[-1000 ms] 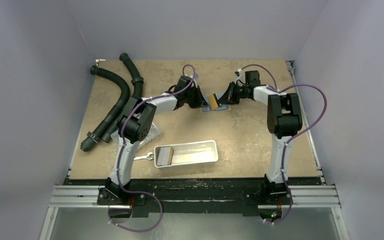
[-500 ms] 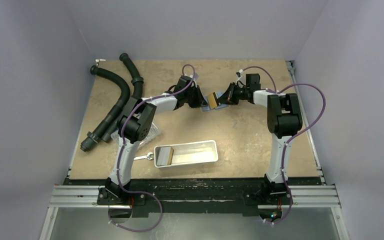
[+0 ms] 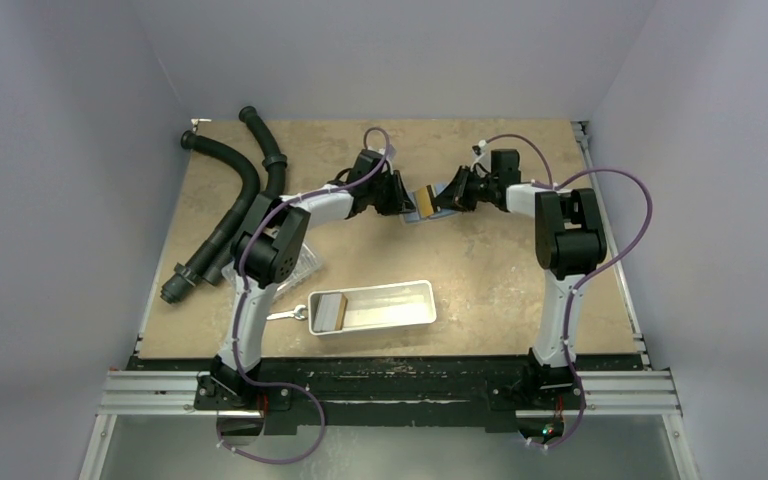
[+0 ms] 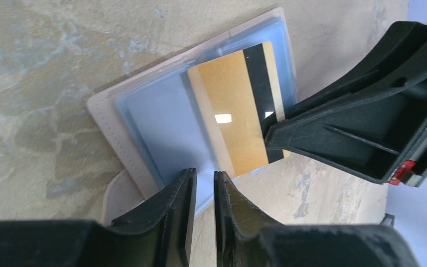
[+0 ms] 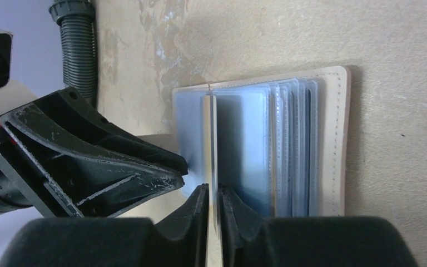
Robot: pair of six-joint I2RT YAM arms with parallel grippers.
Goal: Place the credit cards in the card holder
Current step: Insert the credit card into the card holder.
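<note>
Overall, listed from largest to smallest:

1. Counter: a mottled tan surface that carried every item below.
2. Black ribbed hoses: two of them, curved, lay along the far left side.
3. White tray: long and rectangular, it sat near the front edge, well apart from the card holder.
4. Left end effector: its jaws were narrow, with a slim gap between them, and were poised over the near edge of the card holder's blue panel. Nothing was seen clamped.
5. Right end effector: its jaws were narrow and the tan card stood edge-on between them. Whether they pressed on the card could not be told.
6. Clear plastic box: it lay on the left of the counter, partly hidden by the left arm.
7. Card holder: it lay open and flat at the far middle of the counter, between the two end effectors, blue panels upward and beige border showing.
8. Tan card: it had a black stripe and stood tilted over the holder's right panel.
9. Second card: it rested in the left end of the tray.
10. Silver wrench: it lay just beside the tray's left end.
</note>
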